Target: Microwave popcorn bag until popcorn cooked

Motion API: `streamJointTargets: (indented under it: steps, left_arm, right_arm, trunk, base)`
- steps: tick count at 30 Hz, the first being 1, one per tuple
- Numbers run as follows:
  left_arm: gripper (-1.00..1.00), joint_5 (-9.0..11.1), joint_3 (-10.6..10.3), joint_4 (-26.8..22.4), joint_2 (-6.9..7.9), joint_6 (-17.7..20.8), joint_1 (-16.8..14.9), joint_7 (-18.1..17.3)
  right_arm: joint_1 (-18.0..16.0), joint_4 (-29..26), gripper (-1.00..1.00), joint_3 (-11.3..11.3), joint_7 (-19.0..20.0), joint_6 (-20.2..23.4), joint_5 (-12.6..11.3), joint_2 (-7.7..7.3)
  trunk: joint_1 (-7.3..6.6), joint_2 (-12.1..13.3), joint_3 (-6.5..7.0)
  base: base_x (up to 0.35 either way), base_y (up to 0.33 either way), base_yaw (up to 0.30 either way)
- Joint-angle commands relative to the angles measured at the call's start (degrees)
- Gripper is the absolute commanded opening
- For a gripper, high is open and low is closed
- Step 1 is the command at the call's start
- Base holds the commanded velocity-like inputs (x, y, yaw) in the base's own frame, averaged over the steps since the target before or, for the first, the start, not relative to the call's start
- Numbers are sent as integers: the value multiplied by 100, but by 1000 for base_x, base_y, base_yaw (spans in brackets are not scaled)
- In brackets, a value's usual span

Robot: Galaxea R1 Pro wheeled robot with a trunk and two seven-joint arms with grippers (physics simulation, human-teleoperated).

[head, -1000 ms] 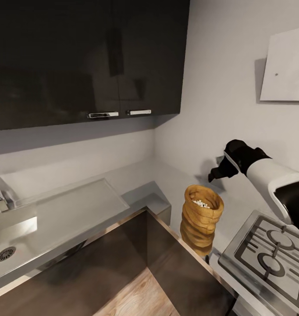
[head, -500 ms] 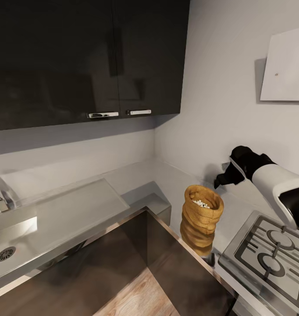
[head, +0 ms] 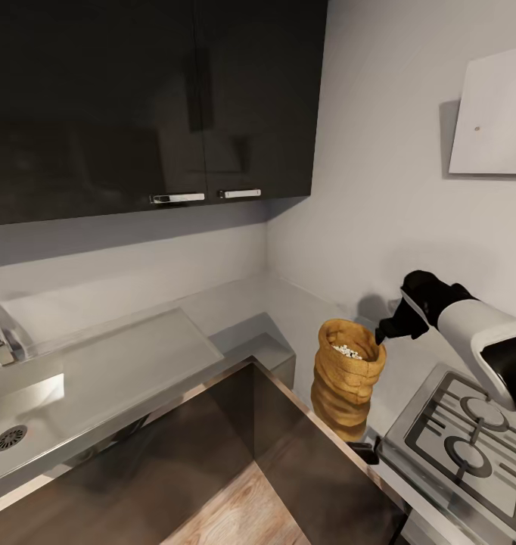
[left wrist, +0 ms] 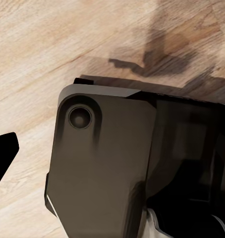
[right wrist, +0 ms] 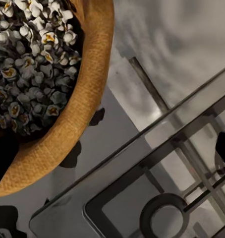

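The tan popcorn bag [head: 347,382] stands upright on the steel countertop [head: 303,314] near its front edge, beside the hob. Whitish popcorn [head: 346,351] fills its open mouth. My right gripper [head: 384,333] hangs open right at the bag's far rim. In the right wrist view the rolled rim [right wrist: 85,104] and the popcorn [right wrist: 33,59] lie close below the right gripper [right wrist: 113,151]; one fingertip [right wrist: 2,156] is over the bag's mouth and the other [right wrist: 224,148] is outside it, over the hob. My left gripper [left wrist: 112,153] is open and points down at the wood floor [left wrist: 38,44]. The microwave is out of view.
A gas hob [head: 462,443] with black grates sits just right of the bag. A steel sink [head: 31,412] and draining board lie to the left. Glossy black wall cabinets [head: 152,98] hang above. A white panel [head: 492,113] is on the right wall.
My right gripper has come down and toward me, from above and behind the bag to its far rim. The bag has stayed where it was.
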Motion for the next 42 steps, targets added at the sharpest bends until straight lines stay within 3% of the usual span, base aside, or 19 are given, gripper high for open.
streamJointTargets:
  steps: [1,26,33,38,42]
  left_arm:
    - [100,-4,29,4,-3,-18,-4,-1]
    - [100,-17,29,4,-3,-18,-13,-1]
    - [100,-16,29,4,-4,-18,-13,-1]
    - [100,-19,29,4,-4,-18,-13,-1]
    - [100,-18,29,4,-4,-18,-13,-1]
  right_arm:
    - [17,-14,100,29,37,20,11,-2]
    - [73,-27,100,11,26,-18,-7,58]
    - [284,-22,100,6,20,-240,-28,61]
    - [621,-143,100,-18,3,-340,-41,79]
    - [685,-189,100,-374,-29,-435,-34,77]
  trunk:
    - [3,-11,-10]
    - [3,-11,-10]
    - [3,-11,-10]
    - [3,-11,-10]
    - [3,-11,-10]
  base:
    - [0,0,0]
    - [22,9,0]
    - [0,0,0]
    - [0,0,0]
    - [0,0,0]
